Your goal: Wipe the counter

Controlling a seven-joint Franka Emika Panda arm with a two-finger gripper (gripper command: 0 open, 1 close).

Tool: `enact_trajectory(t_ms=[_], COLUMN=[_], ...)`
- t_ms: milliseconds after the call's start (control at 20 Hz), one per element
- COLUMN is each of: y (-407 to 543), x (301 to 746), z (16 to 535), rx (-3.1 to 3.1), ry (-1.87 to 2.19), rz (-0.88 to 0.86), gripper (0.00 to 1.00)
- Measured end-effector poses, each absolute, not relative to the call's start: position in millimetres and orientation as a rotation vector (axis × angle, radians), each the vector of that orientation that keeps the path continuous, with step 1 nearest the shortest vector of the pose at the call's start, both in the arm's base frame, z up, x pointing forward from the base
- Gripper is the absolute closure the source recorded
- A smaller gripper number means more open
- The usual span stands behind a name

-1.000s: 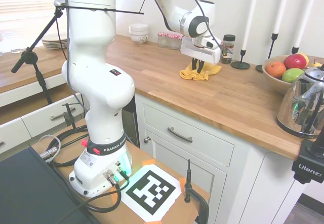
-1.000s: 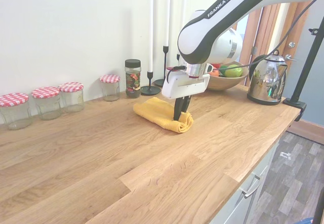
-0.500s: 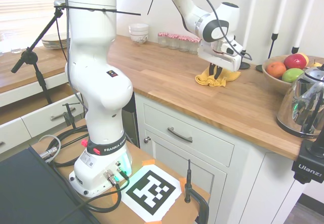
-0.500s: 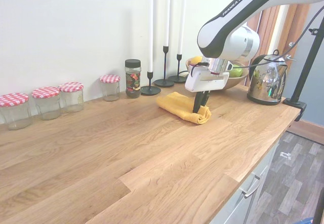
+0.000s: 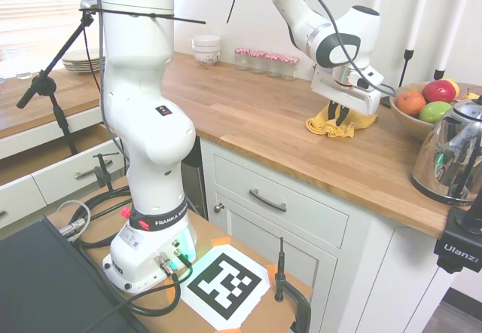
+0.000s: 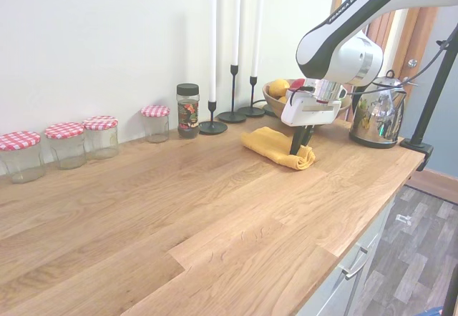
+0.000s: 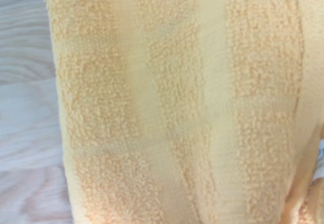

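Your wrist view shows only the yellow cloth [image 7: 177, 102] in terry ribbing over pale wood, while the exterior views show the hand [image 6: 300, 144] pointing down with its fingers pinched on that cloth, which lies on the bench [image 6: 179, 216] just in front of the fruit bowl [image 6: 275, 100]. The kettle [image 6: 376, 112] stands near the bowl, candlesticks [image 6: 232, 91] on the bowl's other side along the white wall.
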State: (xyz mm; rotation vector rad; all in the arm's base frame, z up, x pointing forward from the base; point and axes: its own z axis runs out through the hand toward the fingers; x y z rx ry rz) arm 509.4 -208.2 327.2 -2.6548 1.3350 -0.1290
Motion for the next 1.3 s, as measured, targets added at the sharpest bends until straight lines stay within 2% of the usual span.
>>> enact_trajectory(t_ms=[1300], y=[-224], x=[494], z=[329], rx=[-2.642], ry=[1.379], rz=[-0.140], gripper=[0.00])
